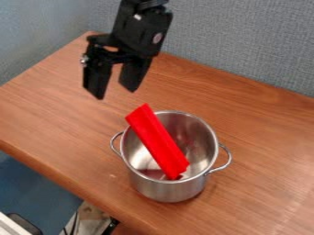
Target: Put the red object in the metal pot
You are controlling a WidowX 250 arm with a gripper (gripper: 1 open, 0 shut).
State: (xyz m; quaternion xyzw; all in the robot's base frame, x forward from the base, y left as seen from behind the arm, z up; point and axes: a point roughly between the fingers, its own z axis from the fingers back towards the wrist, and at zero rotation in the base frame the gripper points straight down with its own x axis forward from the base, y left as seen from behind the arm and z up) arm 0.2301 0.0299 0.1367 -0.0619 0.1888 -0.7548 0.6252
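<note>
The red object [157, 139], a long flat bar, leans inside the metal pot [172, 156], its lower end down in the pot and its upper end sticking out over the left rim. My gripper [112, 80] hangs in the air up and to the left of the pot, well apart from the bar. Its two dark fingers [95, 81] point downward with a gap between them and nothing in it, so it is open.
The pot stands near the front edge of a brown wooden table [55, 101]. A blue-grey wall [50, 27] lies behind, and the floor shows below the table's front edge.
</note>
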